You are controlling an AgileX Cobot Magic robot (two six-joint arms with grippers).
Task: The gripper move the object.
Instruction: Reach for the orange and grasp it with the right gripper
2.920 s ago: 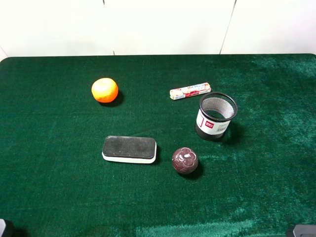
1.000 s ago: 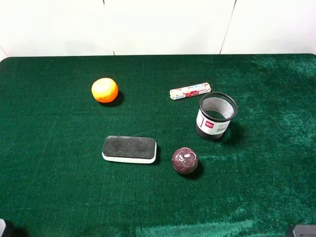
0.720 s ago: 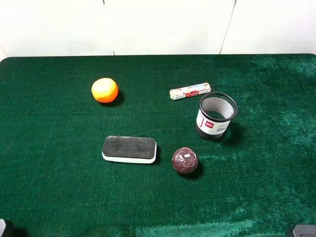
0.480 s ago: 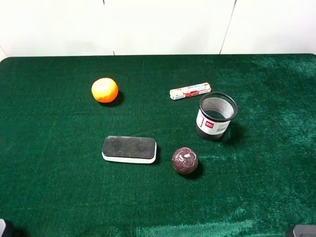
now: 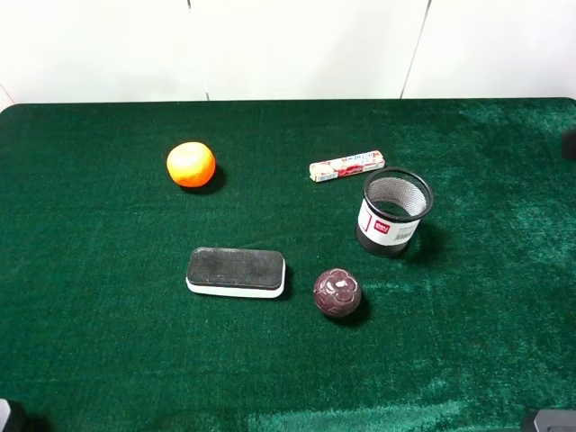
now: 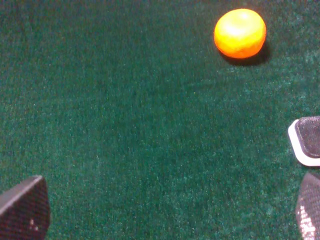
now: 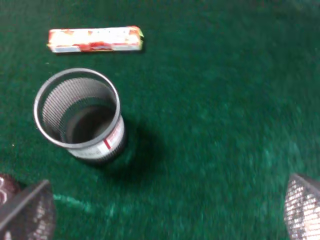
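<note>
My left gripper (image 6: 165,210) is spread wide and empty over the green cloth (image 6: 125,125). The orange (image 6: 240,32) sits well ahead of it, untouched, apart from the eraser (image 6: 307,145). My right gripper (image 7: 164,210) is also wide and empty, near the mesh cup (image 7: 80,117).

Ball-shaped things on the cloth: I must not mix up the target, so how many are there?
2. The orange fruit lies far left on the green cloth; the maroon patterned ball sits nearer the camera, right of the black-topped eraser. None seems hidden.
</note>
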